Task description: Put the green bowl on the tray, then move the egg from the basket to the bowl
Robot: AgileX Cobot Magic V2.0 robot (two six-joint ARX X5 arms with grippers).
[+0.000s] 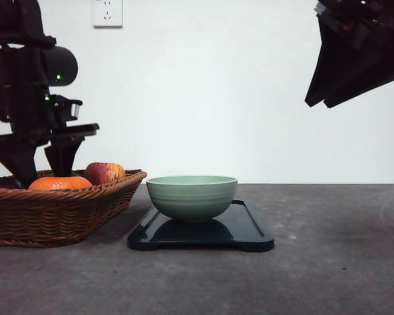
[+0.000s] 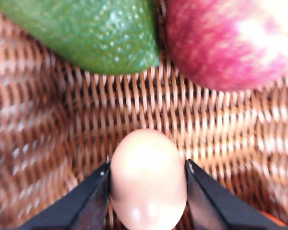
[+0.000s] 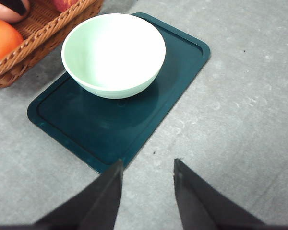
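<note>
While the green bowl sat on the tray just beside the basket, the left gripper reached down into the basket, its jaws closed against both sides of the egg. An avocado and an apple lay near the egg. Raised above the table to the right of the tray, the right gripper held nothing, jaws parted.
</note>
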